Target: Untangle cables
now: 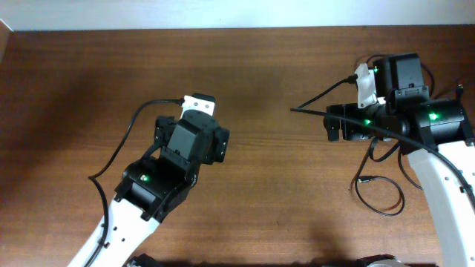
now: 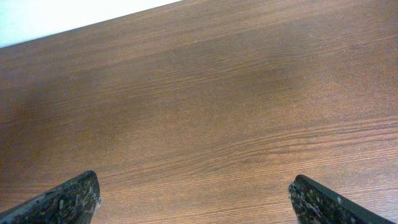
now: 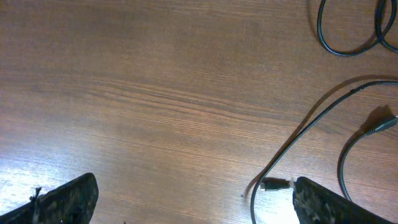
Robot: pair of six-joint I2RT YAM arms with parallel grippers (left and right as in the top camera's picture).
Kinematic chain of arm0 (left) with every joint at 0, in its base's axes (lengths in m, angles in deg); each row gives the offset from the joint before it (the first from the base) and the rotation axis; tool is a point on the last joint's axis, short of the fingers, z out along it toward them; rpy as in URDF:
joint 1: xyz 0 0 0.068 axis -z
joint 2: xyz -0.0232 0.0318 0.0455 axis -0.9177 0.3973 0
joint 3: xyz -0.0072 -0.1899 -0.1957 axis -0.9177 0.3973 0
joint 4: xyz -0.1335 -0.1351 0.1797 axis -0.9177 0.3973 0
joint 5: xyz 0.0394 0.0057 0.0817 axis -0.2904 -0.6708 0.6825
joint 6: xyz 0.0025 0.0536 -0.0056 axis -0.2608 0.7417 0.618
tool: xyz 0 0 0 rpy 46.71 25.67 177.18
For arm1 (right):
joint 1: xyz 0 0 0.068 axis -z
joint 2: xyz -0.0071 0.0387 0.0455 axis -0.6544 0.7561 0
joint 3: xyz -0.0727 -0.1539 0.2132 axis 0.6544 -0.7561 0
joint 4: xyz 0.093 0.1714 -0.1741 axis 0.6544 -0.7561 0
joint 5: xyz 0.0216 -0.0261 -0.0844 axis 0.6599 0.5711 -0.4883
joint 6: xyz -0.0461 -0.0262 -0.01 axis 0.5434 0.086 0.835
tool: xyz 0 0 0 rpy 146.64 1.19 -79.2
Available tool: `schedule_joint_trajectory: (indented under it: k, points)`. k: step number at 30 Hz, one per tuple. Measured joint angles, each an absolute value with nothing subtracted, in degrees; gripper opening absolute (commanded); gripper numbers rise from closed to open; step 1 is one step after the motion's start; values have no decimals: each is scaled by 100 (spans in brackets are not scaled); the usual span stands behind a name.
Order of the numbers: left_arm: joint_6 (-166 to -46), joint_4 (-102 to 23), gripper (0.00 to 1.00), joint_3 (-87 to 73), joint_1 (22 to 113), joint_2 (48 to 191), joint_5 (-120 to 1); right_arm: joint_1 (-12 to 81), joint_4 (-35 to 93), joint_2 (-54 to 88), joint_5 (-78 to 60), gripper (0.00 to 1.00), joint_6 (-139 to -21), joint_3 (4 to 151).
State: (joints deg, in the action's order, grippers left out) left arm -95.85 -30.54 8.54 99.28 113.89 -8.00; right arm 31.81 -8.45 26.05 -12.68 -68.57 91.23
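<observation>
Brown wood-grain tabletop (image 1: 282, 185) runs under both my arms, with a pale strip (image 1: 223, 11) along its far edge.

My left gripper (image 2: 196, 202) is spread wide. Its 2 dark fingers (image 2: 68, 202) sit at the bottom corners of the left wrist view, with only wood between them. My right gripper (image 3: 196, 202) is likewise released, its fingers far apart and nothing held between them.

The cables (image 3: 311, 134) lie on the right side of the tabletop, by my right arm and well apart from my left gripper. In the right wrist view, 1 thin black cord curves from the right edge down toward the bottom. A small silver-tipped plug (image 3: 275, 184) lies flat on the wood just beside the finger at the right of that view; I cannot tell whether the 2 touch. A 2nd plug end (image 3: 380, 122) shows at the right edge, its cord bending downward. In the top right corner a rounded loop (image 3: 348, 46) of cord lies apart from those. From overhead, a coil of cord (image 1: 382, 199) lies on the tabletop just beside my right forearm, partly hidden by it.
</observation>
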Motion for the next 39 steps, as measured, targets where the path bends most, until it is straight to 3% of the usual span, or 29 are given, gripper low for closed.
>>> schedule_joint_trajectory:
  k: [18,29,34,39]
  points:
    - [-9587,-2746,99,854,9928,11234,-800,3181,-847,2605,-1271,99,-6855,9123]
    - [-9648,-2523,99,1238,9657,9785,-1006,3181,-849,2605,-1268,99,-6857,9123]
    - [-9970,-4015,99,2768,8988,9206,-1847,3181,-845,2605,-1273,99,-6857,9123]
    - [-10072,-5816,99,4027,8864,8609,-2251,3181,-845,2605,-1271,99,-6853,9123]
